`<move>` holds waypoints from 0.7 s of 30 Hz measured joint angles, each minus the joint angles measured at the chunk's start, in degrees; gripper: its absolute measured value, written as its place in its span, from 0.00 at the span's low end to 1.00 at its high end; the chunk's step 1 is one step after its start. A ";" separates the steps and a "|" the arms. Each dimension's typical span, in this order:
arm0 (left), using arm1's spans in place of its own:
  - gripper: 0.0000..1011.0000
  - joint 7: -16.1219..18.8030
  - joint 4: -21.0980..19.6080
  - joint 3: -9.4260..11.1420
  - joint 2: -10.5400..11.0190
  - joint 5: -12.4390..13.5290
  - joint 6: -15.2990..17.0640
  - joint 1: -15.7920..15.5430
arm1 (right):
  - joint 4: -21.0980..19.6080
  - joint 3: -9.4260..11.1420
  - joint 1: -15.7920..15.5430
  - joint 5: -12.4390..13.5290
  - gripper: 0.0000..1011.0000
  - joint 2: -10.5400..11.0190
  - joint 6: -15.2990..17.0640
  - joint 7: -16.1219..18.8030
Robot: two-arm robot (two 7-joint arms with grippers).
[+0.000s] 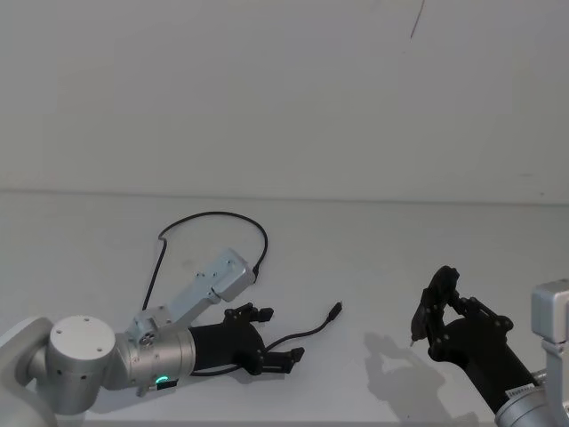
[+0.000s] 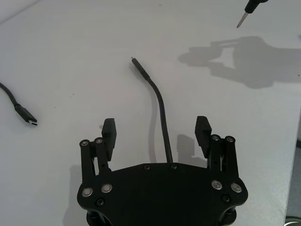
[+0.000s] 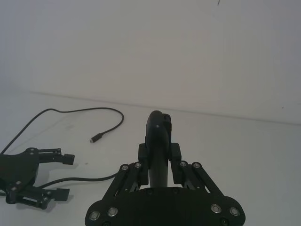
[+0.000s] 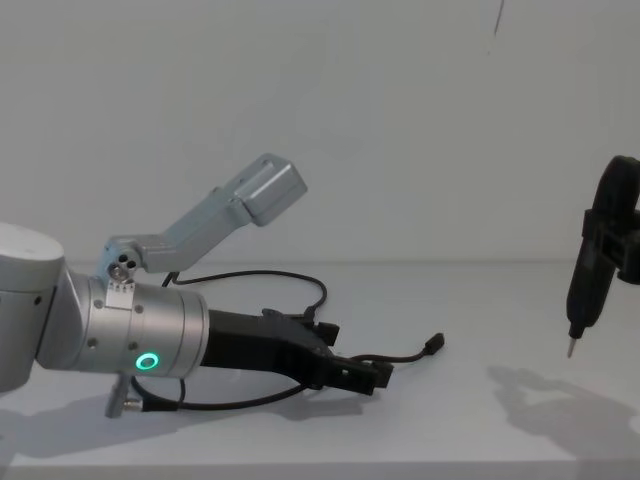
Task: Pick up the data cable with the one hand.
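Left claw (image 2: 156, 132) spread, data cable (image 2: 159, 99) between fingers (image 2: 109, 131)

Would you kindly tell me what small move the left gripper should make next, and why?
Probably close the jaws: the left gripper sits low and open, with the data cable running between them. The right gripper, holding a pen-shaped tool, hangs off to the right.
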 joint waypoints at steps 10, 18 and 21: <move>0.73 -0.09 0.35 -0.36 -0.13 0.19 -0.01 0.00 | 0.00 0.00 0.00 0.00 0.27 0.00 0.00 0.00; 0.49 -0.15 0.47 -0.50 -0.17 0.26 -0.11 0.04 | 0.00 0.00 0.00 0.00 0.27 0.00 0.00 0.00; 0.39 -0.17 0.50 -0.52 -0.18 0.28 -0.13 0.04 | 0.00 0.00 0.00 0.00 0.27 0.00 0.00 0.00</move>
